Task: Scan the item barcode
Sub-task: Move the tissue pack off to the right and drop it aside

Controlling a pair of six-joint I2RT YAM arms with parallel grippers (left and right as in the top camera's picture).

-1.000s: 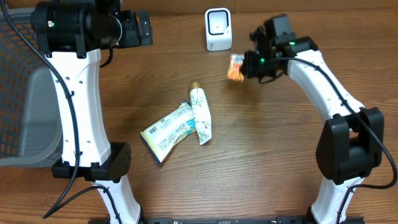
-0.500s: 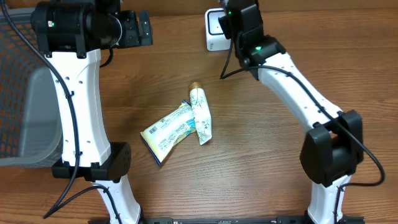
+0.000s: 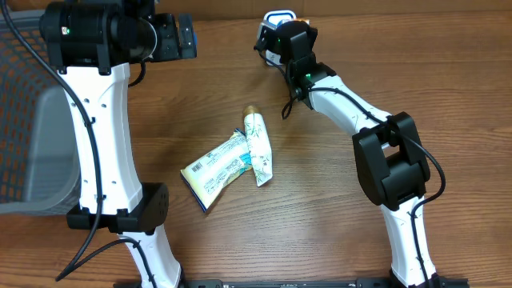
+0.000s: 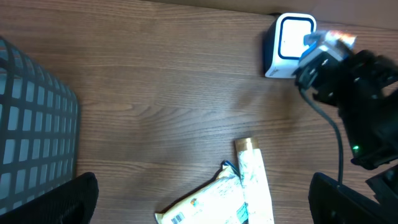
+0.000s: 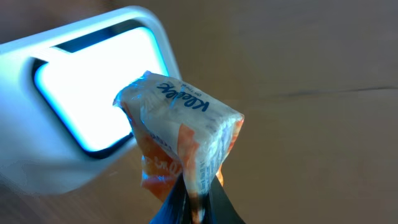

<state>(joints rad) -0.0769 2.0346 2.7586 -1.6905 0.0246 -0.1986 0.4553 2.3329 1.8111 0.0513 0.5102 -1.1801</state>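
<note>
A small tissue pack (image 5: 180, 124), white and orange with blue lettering, hangs pinched by one edge in my right gripper (image 5: 198, 202), which is shut on it. The pack is held close in front of the lit window of the white barcode scanner (image 5: 81, 106). Seen from overhead, the right gripper (image 3: 278, 36) sits right at the scanner (image 3: 280, 14) at the table's back edge. The left wrist view shows the pack (image 4: 329, 38) beside the scanner (image 4: 287, 43). My left gripper (image 3: 182, 36) is raised at the back left, open and holding nothing.
A yellow-white snack packet (image 3: 214, 170) and a white tube (image 3: 258, 148) lie overlapping at mid-table. A grey mesh basket (image 3: 32, 152) stands at the left edge. The left wrist looks down on the packet (image 4: 205, 202) and tube (image 4: 252, 180).
My right arm has moved toward the back of the table, up to the scanner, carrying the tissue pack. The left arm has stayed still.
</note>
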